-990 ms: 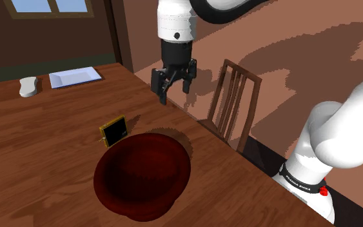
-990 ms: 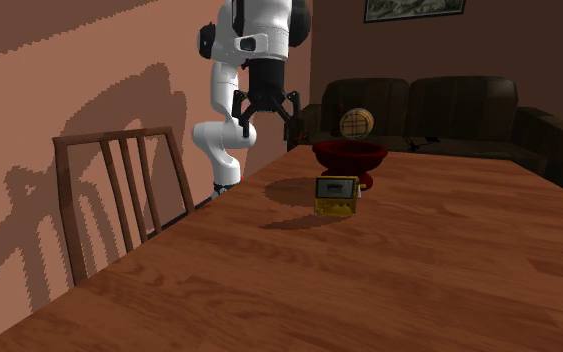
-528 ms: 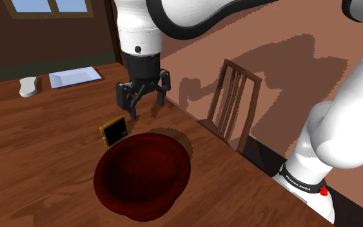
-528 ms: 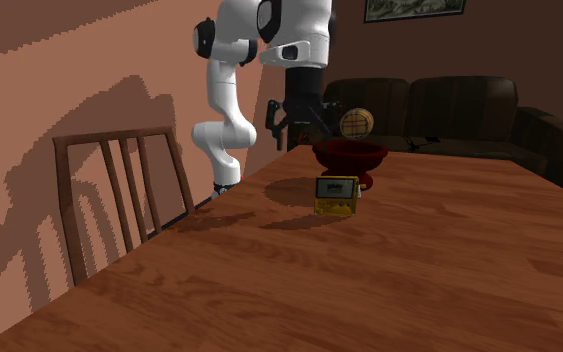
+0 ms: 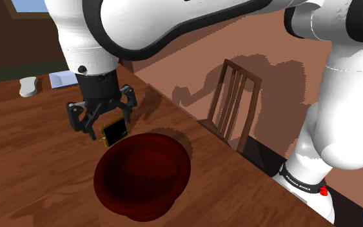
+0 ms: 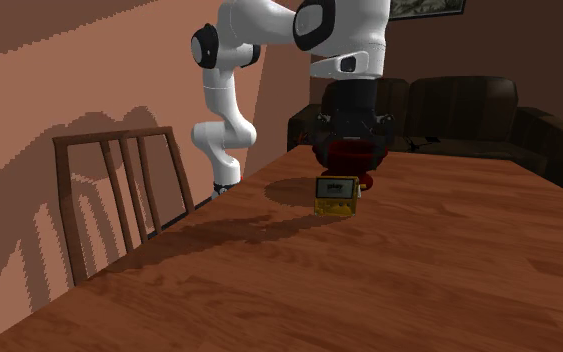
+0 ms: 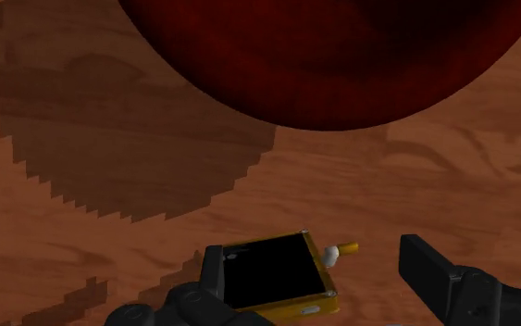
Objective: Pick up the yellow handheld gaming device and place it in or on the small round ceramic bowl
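The yellow handheld device (image 5: 114, 132) with a dark screen stands tilted on the wooden table (image 5: 25, 161), just beyond the big dark red bowl (image 5: 142, 174). My black gripper (image 5: 102, 119) hangs open right above the device. In the wrist view the device (image 7: 277, 273) lies between the fingers, close to one finger (image 7: 216, 270) and well apart from the other, with the bowl (image 7: 332, 56) just past it. Nothing is held. From the second exterior view the gripper (image 6: 351, 150) hovers over the device (image 6: 336, 194) and covers most of the bowl (image 6: 361, 165).
A wooden chair (image 5: 235, 103) stands at the table's edge by the pinkish wall. A small white object (image 5: 28, 86) and a pale blue tray (image 5: 60, 78) sit at the table's far end. A dark sofa (image 6: 469, 110) stands behind the table.
The arm has swung from the chair side of the table across to the device and come down over it. The fingers stayed open throughout.
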`<state>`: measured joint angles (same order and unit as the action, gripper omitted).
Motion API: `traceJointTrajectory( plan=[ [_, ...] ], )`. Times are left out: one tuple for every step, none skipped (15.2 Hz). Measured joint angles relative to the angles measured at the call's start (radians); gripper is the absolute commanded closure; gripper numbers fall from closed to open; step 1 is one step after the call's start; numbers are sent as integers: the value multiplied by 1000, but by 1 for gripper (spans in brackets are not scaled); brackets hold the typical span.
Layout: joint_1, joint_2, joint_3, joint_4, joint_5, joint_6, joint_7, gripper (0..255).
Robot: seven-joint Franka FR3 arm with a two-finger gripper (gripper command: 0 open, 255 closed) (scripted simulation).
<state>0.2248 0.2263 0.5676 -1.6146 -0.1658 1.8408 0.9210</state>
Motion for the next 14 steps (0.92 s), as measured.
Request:
traceJointTrajectory(
  plan=[
    [19,45,0,47,-24,-8,18,0],
    [33,75,0,76,-40,-12,32,0],
    [39,90,-2,82,-48,-5,38,0],
    [40,94,-3,75,-51,6,40,0],
    [41,100,-4,70,-54,16,42,0],
    [41,104,-5,61,-56,28,44,0],
    [43,111,-6,56,-61,39,47,0],
    [41,110,-7,43,-61,50,48,0],
    [42,114,-7,38,-63,59,50,0],
    [40,112,-8,30,-63,66,49,0],
    [40,113,-8,27,-63,69,49,0],
    [39,113,-8,26,-63,70,49,0],
    [39,113,-8,25,-63,71,49,0],
    [39,113,-8,25,-63,72,49,0]
  ],
)
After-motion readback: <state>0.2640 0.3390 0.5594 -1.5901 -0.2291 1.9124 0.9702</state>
